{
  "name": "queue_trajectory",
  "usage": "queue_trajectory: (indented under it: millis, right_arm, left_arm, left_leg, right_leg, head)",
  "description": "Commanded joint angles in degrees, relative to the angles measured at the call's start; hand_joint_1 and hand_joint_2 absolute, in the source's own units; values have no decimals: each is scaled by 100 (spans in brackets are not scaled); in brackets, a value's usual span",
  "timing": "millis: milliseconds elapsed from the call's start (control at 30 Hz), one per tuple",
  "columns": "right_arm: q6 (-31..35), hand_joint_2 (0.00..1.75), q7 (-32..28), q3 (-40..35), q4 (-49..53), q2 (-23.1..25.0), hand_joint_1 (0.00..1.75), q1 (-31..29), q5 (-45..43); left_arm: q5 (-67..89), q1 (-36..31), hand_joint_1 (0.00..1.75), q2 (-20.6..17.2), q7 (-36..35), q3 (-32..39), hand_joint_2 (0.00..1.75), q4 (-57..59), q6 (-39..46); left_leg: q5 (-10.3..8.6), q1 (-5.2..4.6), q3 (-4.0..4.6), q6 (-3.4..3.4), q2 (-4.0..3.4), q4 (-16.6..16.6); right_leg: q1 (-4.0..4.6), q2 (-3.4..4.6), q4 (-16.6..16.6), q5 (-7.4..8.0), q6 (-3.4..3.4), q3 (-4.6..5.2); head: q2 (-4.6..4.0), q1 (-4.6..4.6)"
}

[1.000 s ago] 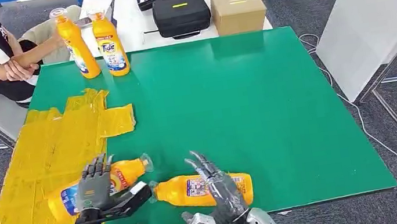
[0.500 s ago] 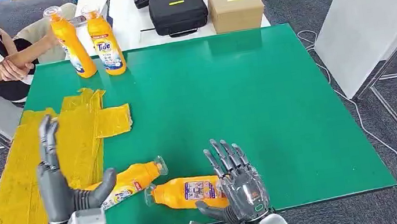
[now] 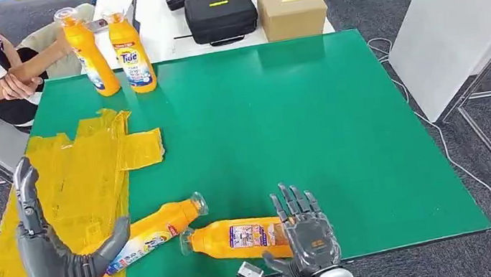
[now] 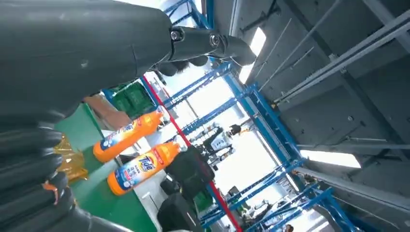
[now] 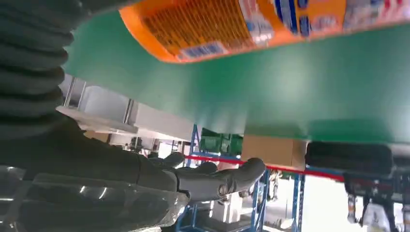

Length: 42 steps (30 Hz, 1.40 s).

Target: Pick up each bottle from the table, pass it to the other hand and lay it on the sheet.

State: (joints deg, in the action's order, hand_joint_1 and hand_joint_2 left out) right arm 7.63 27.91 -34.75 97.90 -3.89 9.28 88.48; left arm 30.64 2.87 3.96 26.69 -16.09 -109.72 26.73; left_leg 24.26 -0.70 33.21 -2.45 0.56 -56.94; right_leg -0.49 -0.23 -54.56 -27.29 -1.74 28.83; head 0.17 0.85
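Two orange bottles lie on the green table [image 3: 313,122] near its front edge. One bottle [image 3: 157,227] rests with its base on the yellow sheet [image 3: 55,194] and its neck over the green. The other bottle [image 3: 238,236] lies beside it, cap toward the first. My left hand [image 3: 44,246] stands raised over the sheet's front part, fingers up and apart, holding nothing. My right hand [image 3: 305,235] is open at the second bottle's base, fingers spread upward; that bottle [image 5: 251,24] lies apart from the fingers [image 5: 217,176]. Two more bottles [image 3: 87,52] [image 3: 131,49] stand upright at the back left.
A person sits at the back left with folded arms [image 3: 10,81] close to the upright bottles. A black case [image 3: 222,15] and a cardboard box [image 3: 291,9] sit on the white table behind. A white table [image 3: 457,14] stands to the right.
My left hand has lifted off the bottle by the sheet and swung left and upward, leaving the bottle lying there. My right hand has turned its fingers upright and shifted slightly right.
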Motion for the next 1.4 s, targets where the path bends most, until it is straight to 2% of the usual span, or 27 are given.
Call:
queue_trajectory:
  millis: [33, 133, 200, 333, 467, 500, 667, 800, 867, 967, 1067, 1133, 1233, 1400]
  right_arm:
    - [-101, 175, -10, -41, 5, -132, 0, -16, 152]
    - [-314, 175, -312, 275, -127, 127, 0, 45, 152]
    - [-400, 175, -313, 295, -355, 156, 0, -90, 152]
    - [-302, 175, -244, 220, -794, 183, 0, -309, 152]
    - [-272, 175, -471, 490, -1149, 421, 0, -302, 98]
    - [-215, 175, -686, 591, -1316, 530, 0, -336, 4]
    - [141, 175, -1773, 1039, -3513, 1343, 0, -1427, -601]
    - [-128, 175, -2347, 1026, -4818, 1594, 0, -2288, -756]
    - [-50, 175, -2398, 979, -5434, 1725, 0, -2652, -736]
    - [-28, 175, -2396, 976, -5485, 1742, 0, -2676, -736]
    - [8, 175, -2396, 963, -5486, 1732, 0, -2643, -738]
    - [-145, 175, -2492, 921, -5665, 1752, 0, -2758, -811]
    - [-173, 175, -2460, 846, -6278, 1866, 0, -3075, -885]
    - [-411, 175, -2333, 705, -6514, 1819, 0, -3070, -853]
  left_arm:
    - [-23, -126, 0, 55, 8, 92, 175, 190, -48]
    - [-66, -279, 0, 75, 45, 46, 175, 344, -138]
    - [-75, -383, 0, 75, 47, -10, 175, 434, -128]
    - [-94, -405, 0, 55, 53, -68, 175, 549, -109]
    - [-192, -374, 0, 40, 149, -86, 175, 599, -130]
    - [-200, -325, 0, 9, 167, -60, 175, 594, -70]
    - [-745, -225, 0, -442, 665, 355, 175, 772, 105]
    - [-1046, -92, 0, -806, 1101, 302, 175, 884, 610]
    - [-986, 217, 0, -888, 1130, 199, 175, 592, 845]
    - [-984, 270, 0, -890, 1125, 173, 175, 541, 873]
    - [-949, 236, 0, -891, 1075, 134, 175, 532, 919]
    - [-907, 489, 0, -906, 1060, 130, 175, 282, 1053]
    - [-751, 975, 0, -913, 982, 240, 175, -306, 1042]
    - [-612, 1197, 0, -818, 908, 360, 175, -528, 825]
  left_leg:
    - [9, 9, -15, 20, -5, 2]
    - [2, 5, -7, 12, 2, 3]
    - [-1, 8, -5, 12, 7, 3]
    - [0, 12, -15, 15, -5, 9]
    - [1, 12, -19, 16, -3, 12]
    - [0, 8, -17, 13, 1, 12]
    - [0, 11, -29, 18, -43, 24]
    - [-4, 12, -23, 18, -40, 22]
    - [-2, 22, -27, 21, -42, 20]
    - [2, 27, -47, 26, -69, 25]
    - [-2, 33, -53, 22, -28, 14]
    - [1, 33, -51, 31, -27, 17]
    - [10, 32, -58, 35, -60, 17]
    - [25, 35, -99, 53, -74, 16]
  right_leg:
    - [8, 3, 9, -5, 7, -18]
    - [4, -5, 6, -2, 4, -9]
    - [4, -10, 6, -2, 4, -6]
    - [7, 2, 15, 3, 5, -12]
    - [7, -1, 18, 1, 6, -20]
    - [4, -4, 15, 0, 5, -17]
    - [8, 39, 23, 13, 9, -23]
    - [8, 34, 16, 12, 10, -15]
    - [18, 38, 18, 11, 11, -20]
    - [24, 58, 22, 20, 28, -32]
    - [28, 19, 17, 9, 26, -11]
    - [26, 19, 17, 3, 40, 13]
    - [27, 52, 15, 8, 42, 15]
    - [33, 79, 14, 7, 47, -15]
  head:
    - [0, 0]
    - [2, 0]
    - [2, 0]
    - [0, 0]
    - [0, 0]
    - [0, 2]
    - [2, 0]
    - [0, -2]
    - [0, 2]
    - [2, 0]
    - [0, 0]
    - [0, 0]
    - [0, 0]
    - [2, 0]
